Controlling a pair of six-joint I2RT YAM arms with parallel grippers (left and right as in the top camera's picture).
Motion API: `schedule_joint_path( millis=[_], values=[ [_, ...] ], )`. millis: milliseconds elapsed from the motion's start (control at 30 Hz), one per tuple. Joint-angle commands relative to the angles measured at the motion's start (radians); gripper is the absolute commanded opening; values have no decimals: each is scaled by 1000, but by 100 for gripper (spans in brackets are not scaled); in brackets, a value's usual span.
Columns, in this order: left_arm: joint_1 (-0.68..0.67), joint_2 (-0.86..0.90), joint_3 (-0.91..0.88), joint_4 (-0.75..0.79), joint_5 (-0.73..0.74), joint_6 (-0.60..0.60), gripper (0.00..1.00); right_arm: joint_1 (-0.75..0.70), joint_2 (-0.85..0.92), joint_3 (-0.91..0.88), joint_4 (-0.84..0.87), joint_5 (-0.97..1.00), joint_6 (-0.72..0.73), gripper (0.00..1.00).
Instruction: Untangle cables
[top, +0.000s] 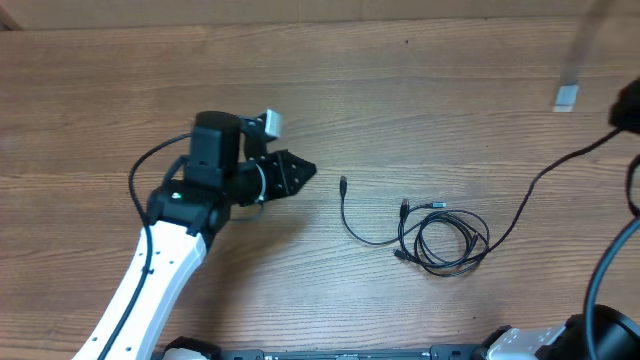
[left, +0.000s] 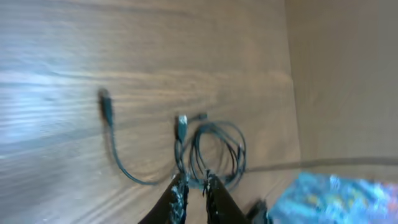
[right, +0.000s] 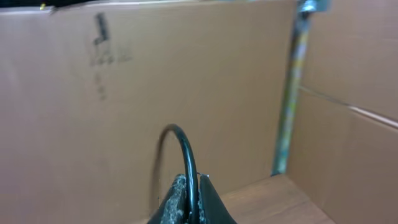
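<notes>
Cables (top: 445, 235) coiled ahead of left end effector (top: 310, 170), not touching; jaws barely parted, empty; right end effector (right: 191, 182) clamps one.

The left arm (top: 150, 270), white with a black wrist, reaches up from the lower left of the overhead frame. The left gripper (top: 305, 171) points right, its fingertips (left: 177, 196) a narrow gap apart and empty. The right gripper (right: 191, 190), low centre in its wrist view, has its jaws pressed together.

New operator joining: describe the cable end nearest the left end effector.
On the wooden table, look right of the left end effector. The cable end is a dark plug on a lone curving strand, outside the coiled bundle farther right.
</notes>
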Motion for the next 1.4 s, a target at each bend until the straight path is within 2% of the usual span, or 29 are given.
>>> schedule_joint_path(
  millis=[0, 33, 167, 233, 300, 500, 600, 700, 767, 867, 1100, 1367],
  values=[
    [-134, 27, 18, -26, 16, 195, 19, -2, 31, 2, -7, -82, -4, 4],
    [-196, 56, 18, -34, 2, 293, 22, -2, 39, 2, -6, -82, -5, 4],
    [-319, 140, 18, -56, -58, 528, 33, -2, 41, 2, -6, -77, -5, 4],
    [-372, 187, 18, -63, -70, 617, 38, -2, 40, 2, -8, -51, -5, 4],
    [-414, 233, 18, -60, -70, 668, 39, -2, 40, 2, -14, -44, -5, 4],
    [-486, 314, 18, -28, -49, 701, 38, -2, 40, 2, -21, -44, -5, 4],
    [-522, 314, 18, 16, 31, 742, 38, -2, 40, 2, -33, -45, -4, 4],
    [-569, 314, 18, 91, 45, 758, 45, -2, 41, 2, -51, -49, -1, 4],
    [-603, 314, 18, 137, 25, 812, 53, -2, 41, 2, -63, -49, 20, 4],
    [-652, 325, 18, 205, -85, 859, 59, -2, 41, 2, -90, -60, 43, 4],
    [-681, 426, 18, 340, -143, 874, 61, -2, 41, 2, -92, -74, 45, 4],
    [-684, 537, 18, 396, -224, 952, 61, -2, 41, 2, -93, -86, 45, 4]
  ],
)
